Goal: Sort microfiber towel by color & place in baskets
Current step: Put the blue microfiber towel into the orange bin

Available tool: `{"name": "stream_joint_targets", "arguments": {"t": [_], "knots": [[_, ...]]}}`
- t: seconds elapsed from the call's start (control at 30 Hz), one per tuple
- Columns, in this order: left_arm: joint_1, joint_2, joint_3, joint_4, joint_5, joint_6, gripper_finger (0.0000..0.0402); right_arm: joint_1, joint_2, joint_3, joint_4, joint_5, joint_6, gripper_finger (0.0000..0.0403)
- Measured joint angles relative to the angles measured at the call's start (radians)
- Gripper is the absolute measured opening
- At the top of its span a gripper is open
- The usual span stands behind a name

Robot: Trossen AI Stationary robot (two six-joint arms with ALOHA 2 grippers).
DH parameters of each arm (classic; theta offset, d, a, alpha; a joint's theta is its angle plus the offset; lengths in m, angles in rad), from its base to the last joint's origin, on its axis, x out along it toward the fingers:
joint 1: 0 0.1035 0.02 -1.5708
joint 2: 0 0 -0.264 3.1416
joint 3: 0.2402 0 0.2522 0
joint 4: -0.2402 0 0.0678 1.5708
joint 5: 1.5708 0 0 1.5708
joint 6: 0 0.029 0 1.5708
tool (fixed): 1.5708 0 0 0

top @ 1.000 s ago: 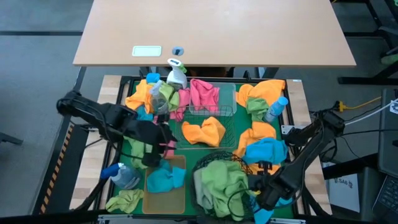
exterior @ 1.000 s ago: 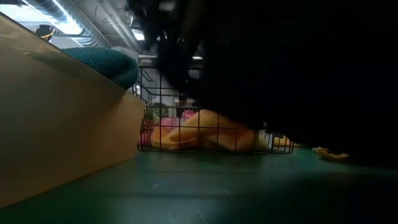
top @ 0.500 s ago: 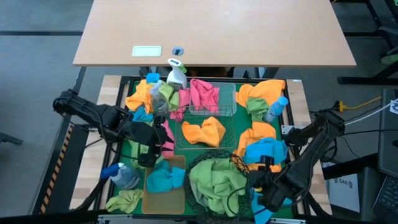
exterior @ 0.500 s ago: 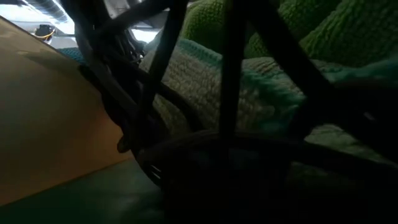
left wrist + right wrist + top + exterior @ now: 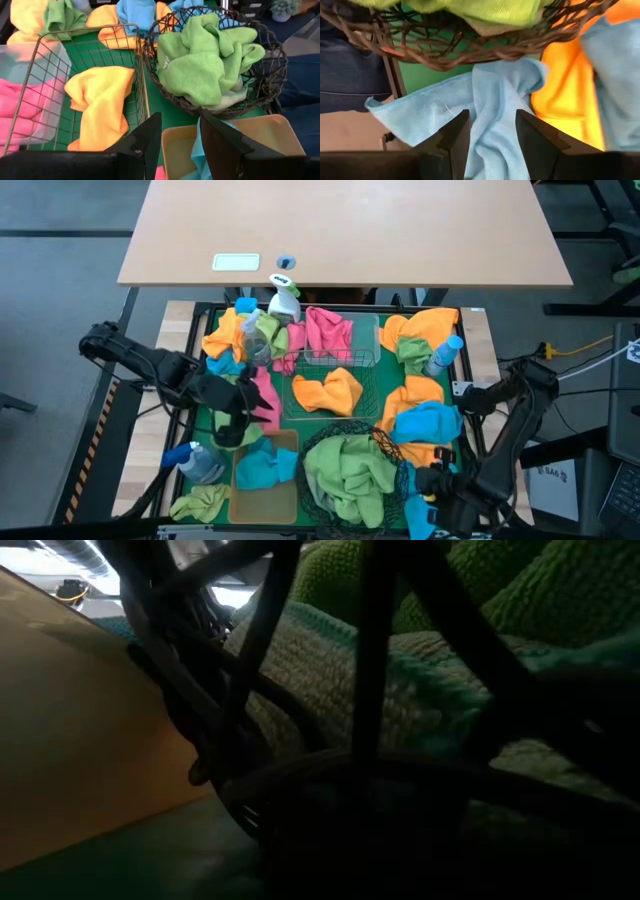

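Basically, compared with a second earlier, the right fingers (image 5: 428, 502) had pulled back toward the near right corner of the counter (image 5: 487, 350), off the round black basket (image 5: 395, 498), and the green towels (image 5: 345, 470) still lay bunched inside that basket. The left fingers (image 5: 232, 427) had drifted a little outward too, with the pink towel (image 5: 264, 392) showing just beside them.

Room was tight everywhere. Towels crowded the green mat right up to its edges, and the round basket sat nearly touching the tan bin (image 5: 266, 498) on one side and the wire basket (image 5: 141, 80) behind it. The only open gaps were narrow strips of mat between the containers.

Left fingers stood spread, nothing between them, hanging over the tan bin's rim with a blue towel (image 5: 200, 159) in the bin just below. Right fingers were also spread and empty, poised over a light blue towel (image 5: 490, 112) lying on the mat just outside the round basket's wall, beside an orange towel (image 5: 560, 95).
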Motion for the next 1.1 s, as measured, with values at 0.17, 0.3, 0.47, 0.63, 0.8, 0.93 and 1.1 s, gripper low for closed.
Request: {"name": "stream_joint_targets", "arguments": {"t": [0.17,0.3,0.47,0.63,0.8,0.93,1.1], "knots": [[0.0,0.0,-0.013,0.018,0.001,-0.001,0.0129,0.016,0.0,-0.111,0.1,-0.006,0.032,0.0159],[0.0,0.0,-0.013,0.046,0.001,-0.001,0.0129,0.016,0.0,-0.19,0.161,-0.005,0.039,0.0159],[0.0,0.0,-0.013,0.059,0.001,-0.001,0.0129,0.016,0.0,-0.274,0.252,0.003,0.039,0.0159],[0.0,0.0,-0.013,0.058,0.001,0.0,0.0129,0.016,0.0,-0.348,0.391,0.002,0.039,0.0159],[0.0,0.0,-0.013,0.054,0.002,0.0,0.0129,0.016,0.0,-0.391,0.445,0.002,0.043,0.0147],[0.0,0.0,-0.013,0.054,0.002,0.0,0.0129,0.015,0.0,-0.401,0.438,-0.004,0.043,0.0099],[0.0,0.0,-0.013,0.053,0.002,0.0,0.0129,0.015,0.0,-0.401,0.437,-0.026,0.042,0.0012]]}}
